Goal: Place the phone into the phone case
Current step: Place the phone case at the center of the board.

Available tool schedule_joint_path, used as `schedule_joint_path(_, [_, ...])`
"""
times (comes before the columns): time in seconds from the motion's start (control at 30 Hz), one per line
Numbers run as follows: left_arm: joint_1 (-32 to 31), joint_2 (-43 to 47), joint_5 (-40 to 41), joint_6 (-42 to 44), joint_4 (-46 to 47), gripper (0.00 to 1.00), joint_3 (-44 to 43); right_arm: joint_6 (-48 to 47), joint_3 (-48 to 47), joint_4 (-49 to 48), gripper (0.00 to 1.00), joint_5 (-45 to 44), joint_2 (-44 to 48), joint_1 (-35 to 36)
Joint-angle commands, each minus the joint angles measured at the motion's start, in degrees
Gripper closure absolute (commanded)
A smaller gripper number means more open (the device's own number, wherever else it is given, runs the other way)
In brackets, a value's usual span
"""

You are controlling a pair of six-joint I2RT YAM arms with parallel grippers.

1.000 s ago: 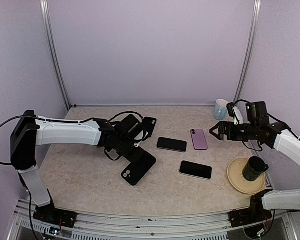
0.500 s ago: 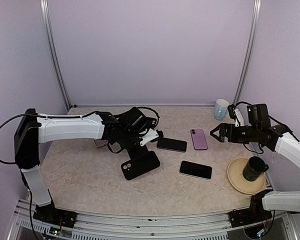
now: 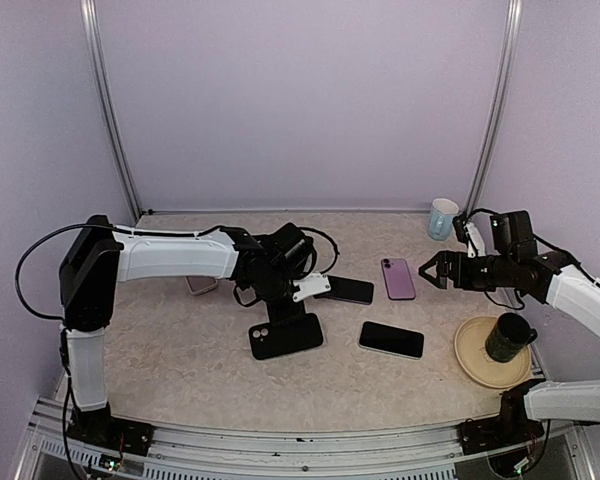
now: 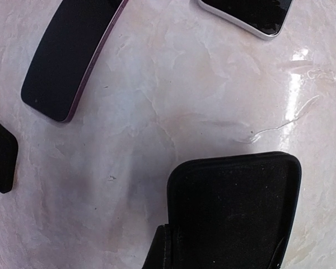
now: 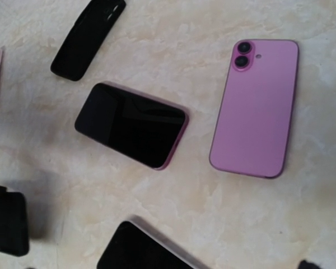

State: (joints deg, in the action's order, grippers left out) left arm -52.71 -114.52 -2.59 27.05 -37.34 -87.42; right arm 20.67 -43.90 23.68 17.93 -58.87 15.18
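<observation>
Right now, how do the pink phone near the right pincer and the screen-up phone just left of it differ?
The pink phone lies back up, its two camera lenses showing; the screen-up phone shows only dark glass. In the top view the pink phone runs front to back, the screen-up phone roughly crosswise. Both lie flat on the table, untouched, with pinkish edges.

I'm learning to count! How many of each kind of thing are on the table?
Phones: 3 - pink phone face down, pink-edged phone screen up, silver-edged phone screen up.
Phone cases: 1 - black soft phone case.
Mugs: 2 - light blue mug, dark mug.
Plates: 1 - tan round plate.
Flat pieces, phone or case unclear: 2 - black piece, pale pink piece.
Total: 9.
</observation>
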Motion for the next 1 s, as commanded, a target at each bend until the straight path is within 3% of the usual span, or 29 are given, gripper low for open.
schedule_joint_path(0.0, [-0.70,-3.77,0.17,2.48,-2.38,1.00,-4.05,0.09,0.33,-0.84,0.00,0.25,-0.12,0.70])
schedule_joint_path(0.37, [-1.15,-5.95,0.00,2.45,-1.21,1.00,-4.21,-0.11,0.02,-1.15,0.00,-0.85,-2.24,0.68])
schedule_joint_path(0.63, [-1.43,-7.06,0.47,2.10,-0.72,0.88,-4.03,0.22,-0.68,-2.87,0.00,-1.19,-4.06,0.68])
schedule_joint_path(0.8, [-1.42,-6.88,1.33,1.92,-0.16,0.74,-3.79,0.08,-1.45,-4.11,0.00,0.31,-4.73,0.71])
schedule_joint_path(0.97, [-1.15,-5.26,4.87,-0.31,1.73,0.44,-2.99,-0.96,-2.35,-5.64,0.00,0.34,-5.85,1.21])
